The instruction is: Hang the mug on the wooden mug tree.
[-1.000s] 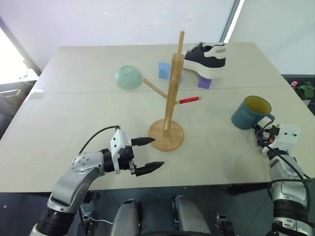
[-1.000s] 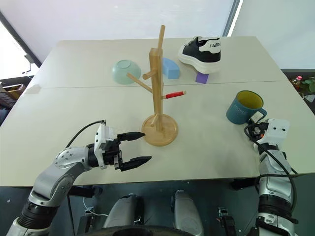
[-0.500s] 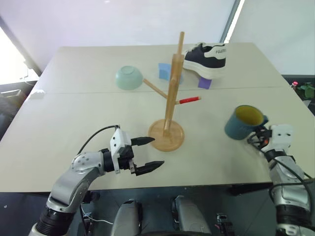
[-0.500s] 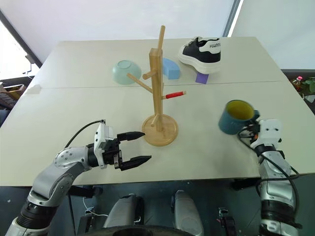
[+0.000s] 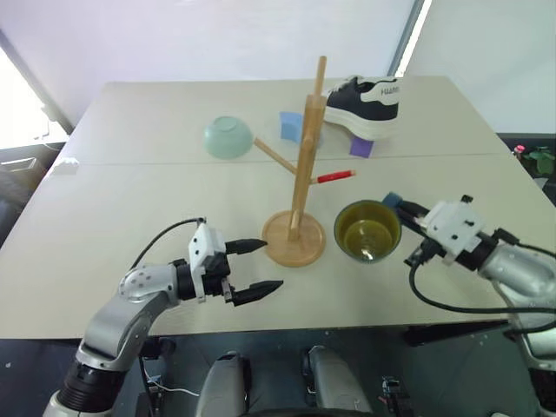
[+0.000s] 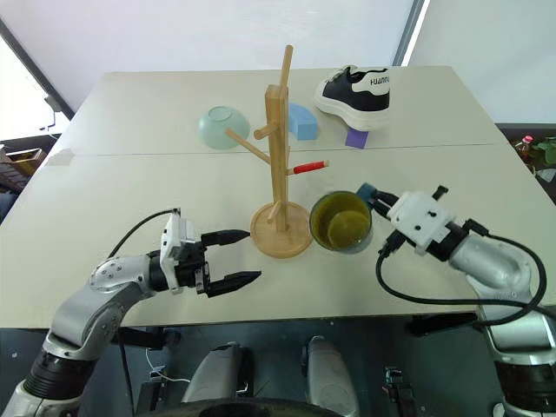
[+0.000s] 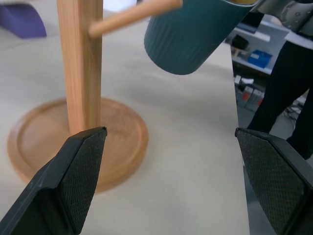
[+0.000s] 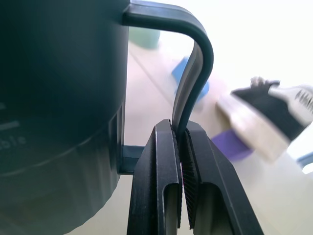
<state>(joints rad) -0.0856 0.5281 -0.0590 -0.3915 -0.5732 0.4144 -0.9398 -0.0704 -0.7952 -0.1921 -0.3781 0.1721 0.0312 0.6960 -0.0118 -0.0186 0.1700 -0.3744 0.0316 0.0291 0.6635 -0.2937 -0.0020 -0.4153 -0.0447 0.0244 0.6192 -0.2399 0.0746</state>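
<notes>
Your right gripper (image 8: pixel 182 147) has its two black ribbed fingers (image 8: pixel 161 166) pinched tight on the thin loop handle (image 8: pixel 193 73) of the mug (image 5: pixel 367 231), with only the handle's strap between the pads. Your left gripper (image 5: pixel 252 269) holds nothing: its fingers (image 7: pixel 73 176) stand wide apart, pointing level toward the round base of the wooden mug tree (image 5: pixel 300 187) and stopping short of it.

The mug hangs in the air just to the right of the tree's base, below the red-tipped peg (image 5: pixel 334 177). It is tipped over so that its mouth faces up toward the head camera and you look straight into the yellow inside; its long axis runs from that mouth down and away toward the table (image 5: pixel 130 217). The handle sticks out on the right side, toward your right wrist. From the left wrist view the mug's body is a ribbed, teal-blue cylinder with a rounded bottom edge, close beside a plain wooden peg; whether they touch is hard to say from that angle.

The tree is pale, smooth wood: a dished disc base, a square upright post and slim round pegs angled upward. The mug looks like glazed ceramic.
</notes>
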